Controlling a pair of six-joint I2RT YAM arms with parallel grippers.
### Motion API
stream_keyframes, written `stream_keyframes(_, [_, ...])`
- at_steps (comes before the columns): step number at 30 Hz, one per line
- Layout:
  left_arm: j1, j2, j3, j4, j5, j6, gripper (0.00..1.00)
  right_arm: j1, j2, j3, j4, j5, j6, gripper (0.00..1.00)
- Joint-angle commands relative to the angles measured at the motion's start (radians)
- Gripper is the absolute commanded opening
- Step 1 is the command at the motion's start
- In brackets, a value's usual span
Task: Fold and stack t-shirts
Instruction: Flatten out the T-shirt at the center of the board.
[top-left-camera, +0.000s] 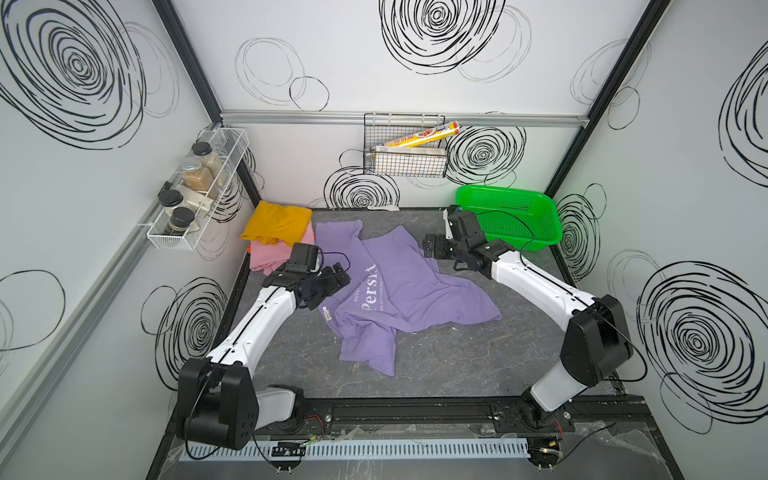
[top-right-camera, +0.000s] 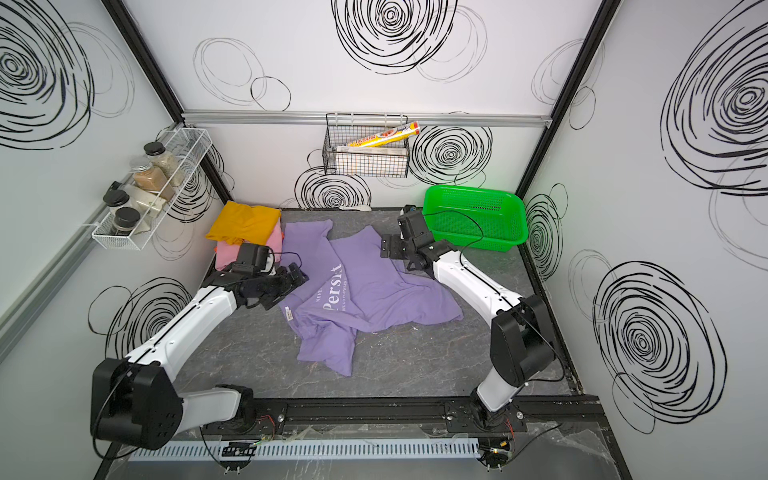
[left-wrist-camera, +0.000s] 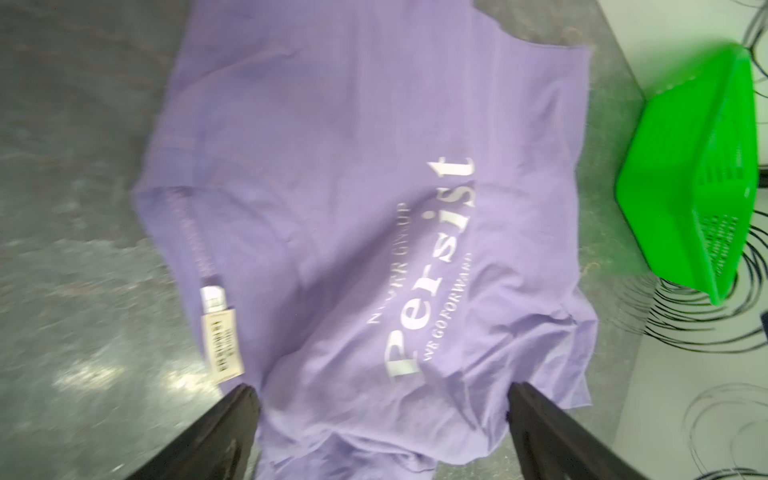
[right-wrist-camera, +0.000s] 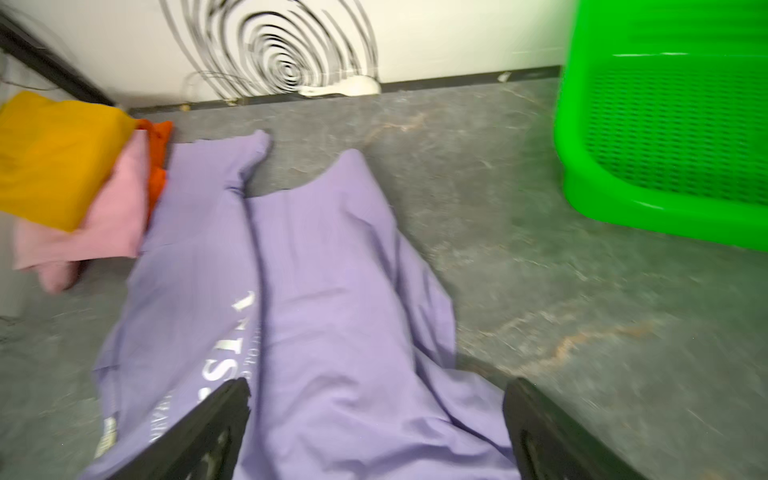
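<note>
- Crumpled lavender t-shirt sprawls across the desk.
- Left jaws gape empty over its lettered side.
- Right jaws, also spread wide and empty, over its far edge.

You're looking at the lavender t-shirt, rumpled on the grey table, "Persist" lettering up. Your left gripper hangs over it, jaws wide apart; the green basket sits near it.
</note>
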Motion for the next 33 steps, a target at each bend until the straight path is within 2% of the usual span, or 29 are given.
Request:
stream_keyframes(1, [-0.097, 0.127, 0.109, 0.198, 0.033, -0.062, 0.99, -0.047, 0.118, 0.1, 0.02, -0.171, -0.057, 0.99])
stream_keyframes(7, [-0.22, 0.344, 0.244, 0.264, -0.007, -0.091, 0.99, -0.134, 0.338, 0.337, -0.11, -0.223, -0.069, 0.97])
stream_keyframes(11, [-0.265, 0.442, 0.263, 0.265, -0.034, -0.092, 0.99, -0.173, 0.404, 0.383, -0.136, -0.232, -0.076, 0.97])
stream_keyframes(21, [-0.297, 0.527, 0.149, 0.26, -0.095, -0.043, 0.99, -0.195, 0.467, 0.314, -0.108, -0.325, -0.091, 0.94])
stream_keyframes(27, [-0.302, 0.511, 0.083, 0.21, -0.13, -0.02, 0.99, -0.194, 0.485, 0.216, -0.035, -0.372, -0.063, 0.87])
stream_keyframes(33, [-0.317, 0.479, 0.035, 0.166, -0.141, -0.01, 0.99, -0.195, 0.474, 0.109, 0.022, -0.357, -0.049, 0.82])
